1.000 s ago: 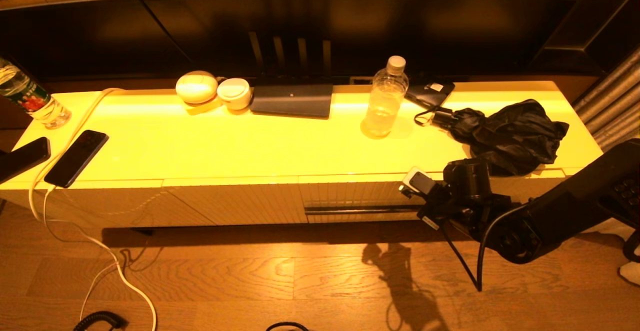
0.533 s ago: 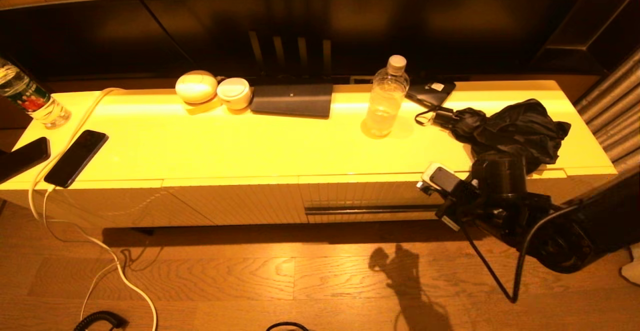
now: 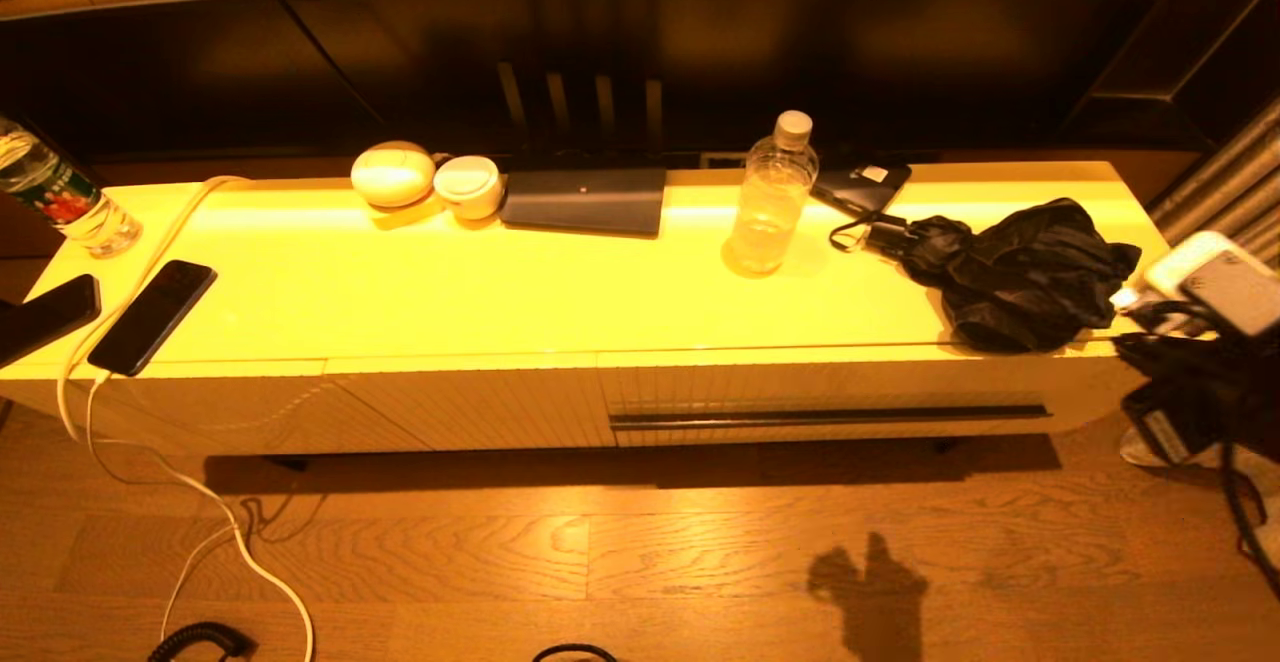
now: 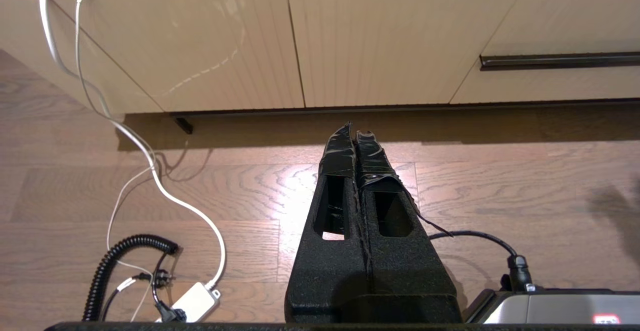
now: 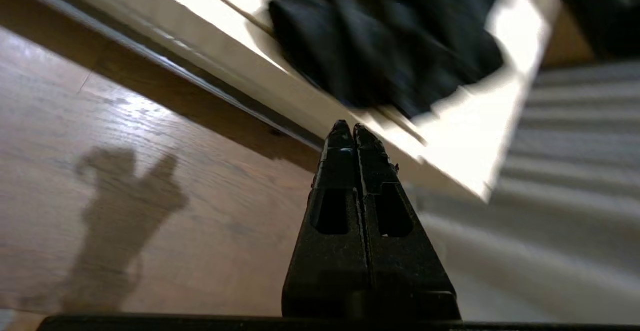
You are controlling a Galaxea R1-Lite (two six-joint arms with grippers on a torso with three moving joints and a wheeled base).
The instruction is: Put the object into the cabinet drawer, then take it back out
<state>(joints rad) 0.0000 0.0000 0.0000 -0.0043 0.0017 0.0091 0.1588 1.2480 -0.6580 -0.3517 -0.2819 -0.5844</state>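
The cabinet drawer [image 3: 830,382] is closed, its pale ribbed front flush with the cabinet and its long dark handle slot [image 3: 830,414] free; the slot also shows in the left wrist view [image 4: 560,61]. My right gripper [image 5: 350,128] is shut and empty, off the cabinet's right end above the floor, pointing toward the corner where a crumpled black umbrella [image 5: 390,36] lies. In the head view only the right arm's wrist [image 3: 1190,382] shows at the far right edge. My left gripper [image 4: 355,133] is shut and empty, low over the floor before the handle-less panels.
On the cabinet top stand a clear bottle [image 3: 770,202], the black umbrella [image 3: 1020,262], a dark flat box [image 3: 585,200], two white round cases [image 3: 430,180], phones [image 3: 150,317] and another bottle [image 3: 60,202]. White cables [image 4: 150,161] trail over the wooden floor.
My right arm has swung to the right, away from the drawer front, out to the cabinet's right end. The drawer stays closed. The left arm has not moved.
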